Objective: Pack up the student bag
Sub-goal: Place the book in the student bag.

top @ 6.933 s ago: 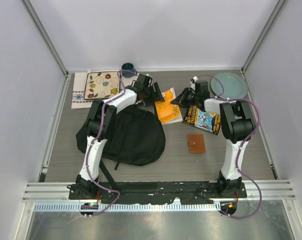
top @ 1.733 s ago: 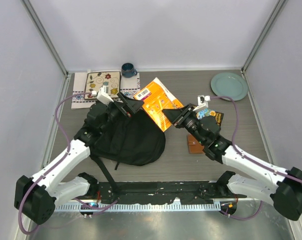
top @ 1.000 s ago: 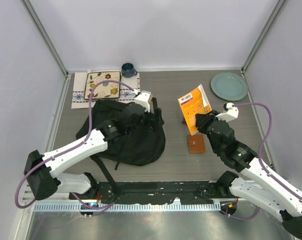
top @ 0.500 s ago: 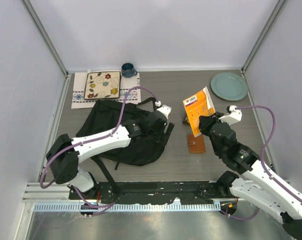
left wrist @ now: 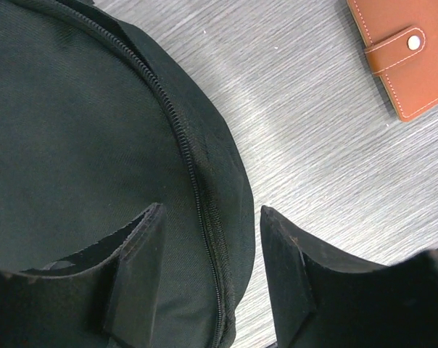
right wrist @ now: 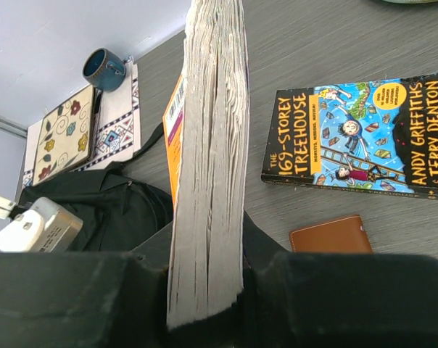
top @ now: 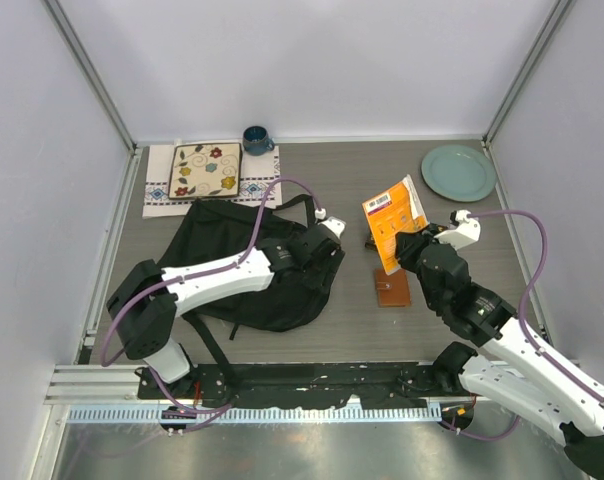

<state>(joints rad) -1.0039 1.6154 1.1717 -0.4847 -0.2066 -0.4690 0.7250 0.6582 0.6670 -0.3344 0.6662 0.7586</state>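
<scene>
Counting across the grey wood-grain worktop [top: 352, 330]: one large soft black fabric backpack [top: 237, 270]. Counting two books: one thick orange paperback book [top: 394, 215] and one dark-covered paperback book with a bright blue picture [right wrist: 357, 138]. Counting one each of the rest: one small brown leather wallet [top: 392, 288], one round pale green plate [top: 458, 171], one dark blue mug [top: 255, 139], one square cream flowered tile [top: 204, 170], one white embroidered cloth [top: 157, 186].

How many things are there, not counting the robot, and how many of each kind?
Books: 2, the orange book and the Treehouse book
Student bag: 1
Wallet: 1
Plate: 1
Mug: 1
Flowery mat: 1
Patterned cloth: 1
Total: 8
</scene>
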